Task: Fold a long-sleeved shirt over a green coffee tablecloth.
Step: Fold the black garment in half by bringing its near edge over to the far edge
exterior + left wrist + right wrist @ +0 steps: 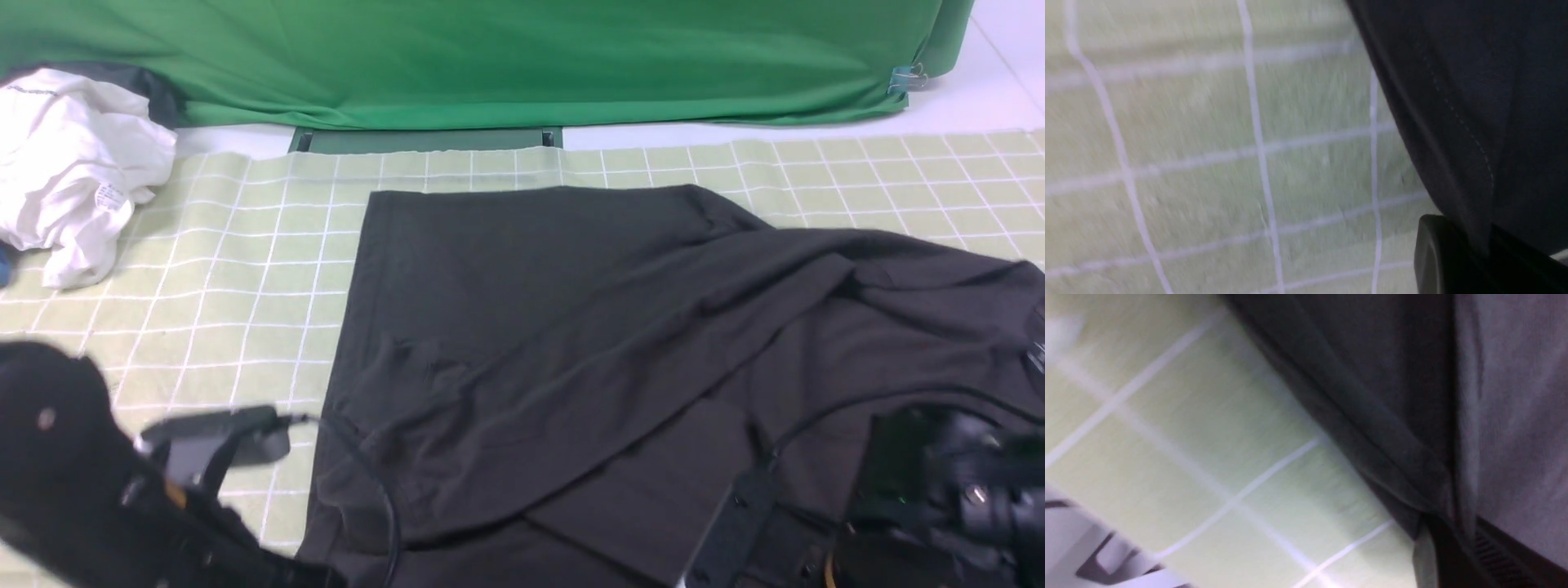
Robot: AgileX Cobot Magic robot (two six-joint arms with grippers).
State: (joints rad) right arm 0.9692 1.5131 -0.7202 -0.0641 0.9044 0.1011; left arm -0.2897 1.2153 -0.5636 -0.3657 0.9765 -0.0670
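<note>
Left gripper (1484,245) and right gripper (1461,539) each pinch the long-sleeved shirt (555,327), jaws closed on fabric. It sprawls over the gridded tablecloth (245,269) (white garment (65,163) far left).

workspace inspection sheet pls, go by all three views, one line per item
surface: green coffee tablecloth, pale yellow-green with a white grid, lying flat.
job's things: long-sleeved shirt lies on the tablecloth, smooth at the left and bunched in diagonal folds toward the right.
clutter: crumpled white garment on the far left corner of the tablecloth.
grippers: left gripper and right gripper each appear to be pinching a shirt edge; both views are blurred.
cables: thin black cable loops over the shirt's near left corner.
surroundings: plain bright green cloth hangs behind, with a clip at its right end.
</note>
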